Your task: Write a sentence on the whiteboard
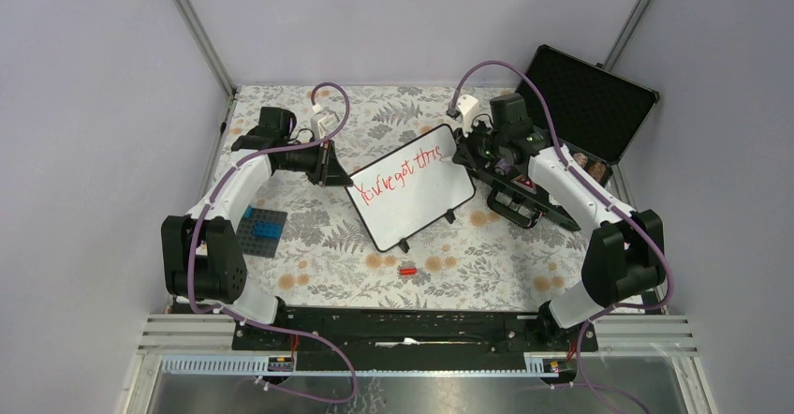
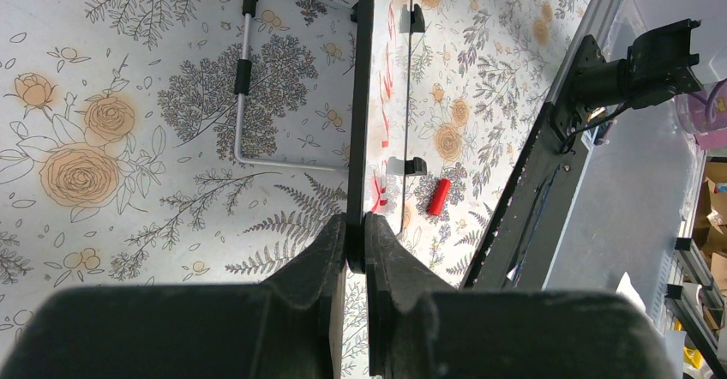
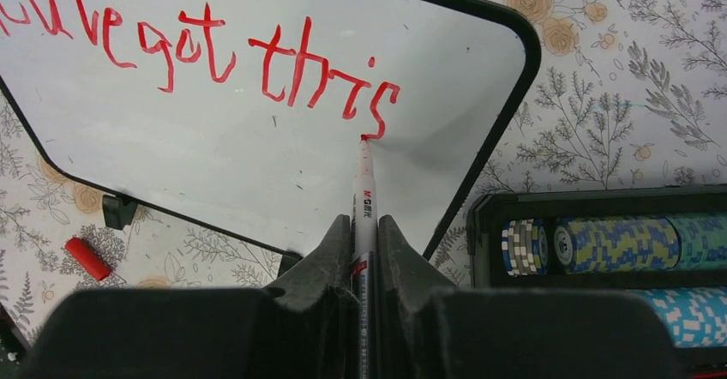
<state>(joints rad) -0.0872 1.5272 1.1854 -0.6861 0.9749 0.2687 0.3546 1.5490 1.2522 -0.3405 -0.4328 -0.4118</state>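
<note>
The whiteboard [image 1: 412, 189] lies tilted in the middle of the floral table, seen edge-on in the left wrist view [image 2: 362, 96] and face-on in the right wrist view [image 3: 257, 139]. The sentence [image 1: 398, 172], red handwriting reading "You've got this", runs slanted across it [image 3: 214, 53]. My left gripper [image 1: 330, 164] [image 2: 356, 242] is shut on the board's black rim at its left corner. My right gripper [image 1: 465, 142] [image 3: 366, 233] is shut on a white marker [image 3: 365, 199], whose red tip touches the board at the foot of the last letter.
A red marker cap [image 1: 407, 270] [image 2: 438, 197] [image 3: 87, 258] lies in front of the board. An open black case [image 1: 585, 105] holding poker chips [image 3: 600, 243] stands at the right. A dark plate with blue bricks [image 1: 260, 229] sits at the left.
</note>
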